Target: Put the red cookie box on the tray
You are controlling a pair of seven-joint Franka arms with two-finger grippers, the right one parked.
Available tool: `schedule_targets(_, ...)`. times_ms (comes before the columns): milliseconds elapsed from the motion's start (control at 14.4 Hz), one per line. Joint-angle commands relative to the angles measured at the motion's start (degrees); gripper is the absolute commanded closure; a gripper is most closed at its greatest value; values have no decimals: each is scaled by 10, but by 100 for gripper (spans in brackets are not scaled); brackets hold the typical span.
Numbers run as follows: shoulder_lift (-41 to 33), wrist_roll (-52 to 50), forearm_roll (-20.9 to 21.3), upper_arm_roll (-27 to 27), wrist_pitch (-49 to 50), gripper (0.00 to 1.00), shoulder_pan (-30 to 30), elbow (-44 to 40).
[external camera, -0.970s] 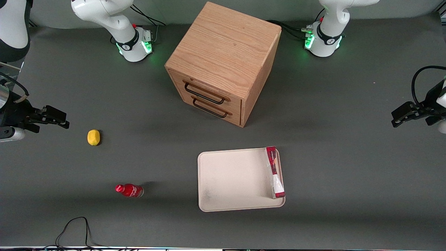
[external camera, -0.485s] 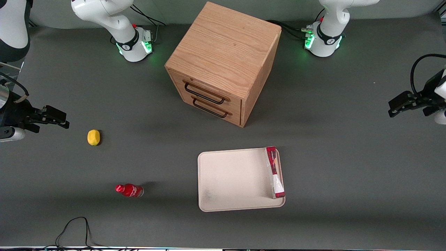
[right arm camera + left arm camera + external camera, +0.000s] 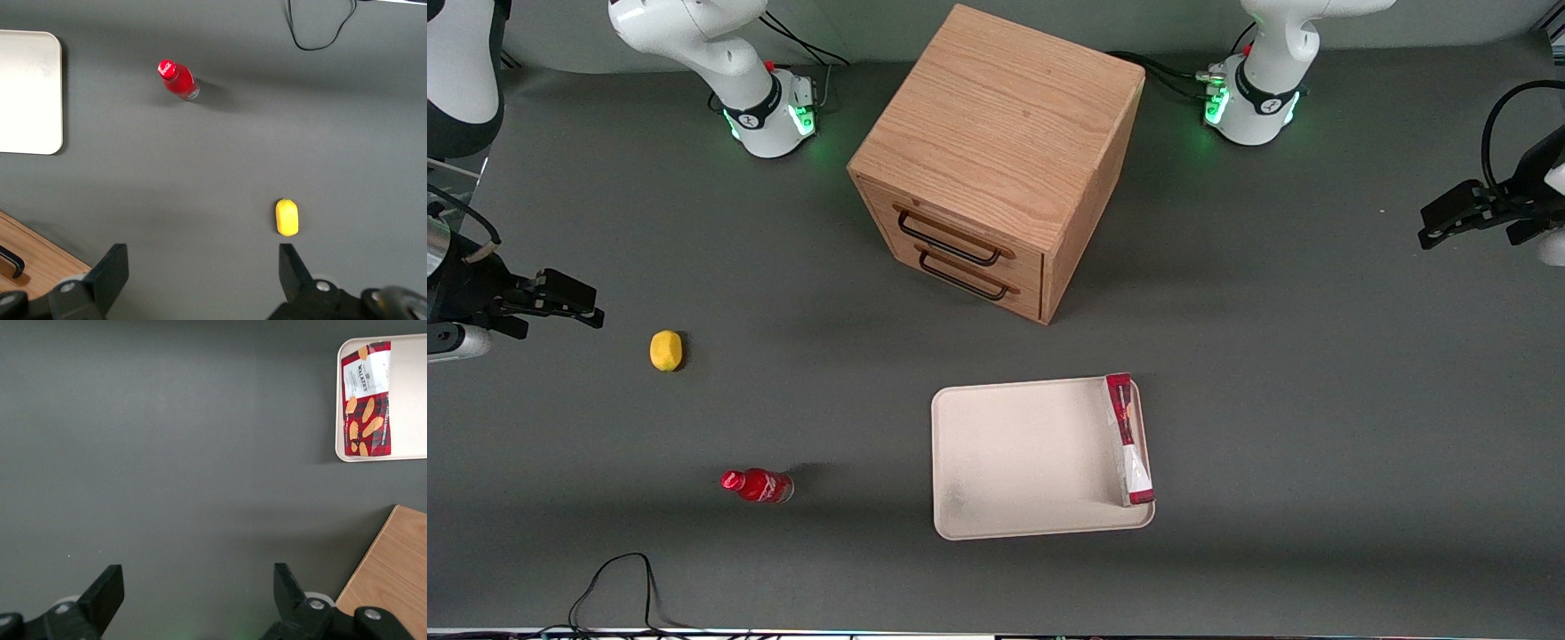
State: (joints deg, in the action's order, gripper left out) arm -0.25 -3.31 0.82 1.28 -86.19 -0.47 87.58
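Note:
The red cookie box lies on the cream-white tray, along the tray's edge toward the working arm's end of the table. The left wrist view shows the same red cookie box lying flat in a corner of the tray. My gripper hangs high over bare table at the working arm's end, well away from the tray and farther from the front camera than it. Its fingers stand wide apart and open, with nothing but grey table between them.
An oak two-drawer cabinet stands at the table's middle, farther from the front camera than the tray. A small red bottle and a yellow lemon lie toward the parked arm's end. A black cable loops near the front edge.
My gripper has moved away from the front camera over the last second, staying open and empty. The cookie box and tray have not moved.

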Motion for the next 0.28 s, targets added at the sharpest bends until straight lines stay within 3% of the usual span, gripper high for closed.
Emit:
schedule_targets(0, -14, -17, -6, -3, 1, 0, -9, 16)
schedule_targets(208, -14, -22, -6, -3, 0, 0, -9, 16)
